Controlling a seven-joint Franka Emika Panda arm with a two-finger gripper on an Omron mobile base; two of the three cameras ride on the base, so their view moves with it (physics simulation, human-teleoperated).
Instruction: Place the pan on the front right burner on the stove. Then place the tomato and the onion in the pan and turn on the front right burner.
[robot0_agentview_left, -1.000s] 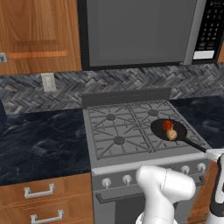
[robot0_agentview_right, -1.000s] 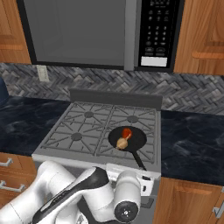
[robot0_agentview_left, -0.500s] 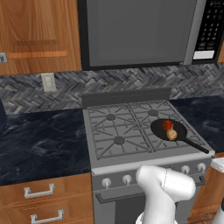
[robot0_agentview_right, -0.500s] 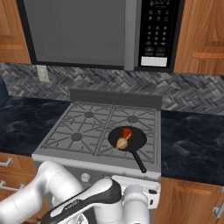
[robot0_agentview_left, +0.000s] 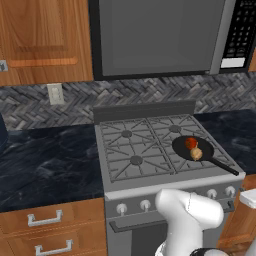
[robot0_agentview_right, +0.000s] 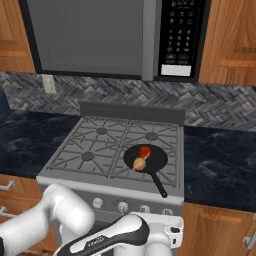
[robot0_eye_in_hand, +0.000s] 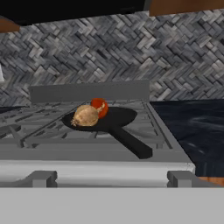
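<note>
- Gripper sits low in front of the stove (robot0_agentview_left: 150, 187), hand view looking level across the front edge; finger tips not clearly visible, cannot tell whether spread or pressed together, nothing seen pinched
- Pan (robot0_agentview_right: 146, 157) sits on the front right burner (robot0_agentview_left: 210, 155), flat on the grate; handle (robot0_eye_in_hand: 129, 142) points out toward 5 o'clock in the right base view, past the stove's front edge, probably left that way from how it was carried
- Tomato (robot0_eye_in_hand: 100, 107) and onion (robot0_eye_in_hand: 85, 116) both inside the pan, touching or just beside each other; onion on the near side, tomato behind it at 12 o'clock
- Judging by this, placing steps look done, only the burner knob is left
- Knobs (robot0_agentview_right: 123, 206) run along the stove front under the pan; low arm pose fits a reach for the right-hand one
- Risk: picking the wrong knob, they look alike
- Outward: dark counter (robot0_agentview_left: 50, 160) on both sides, microwave (robot0_agentview_right: 125, 35) above, wooden cabinets (robot0_agentview_left: 45, 35) at 10 o'clock
</note>
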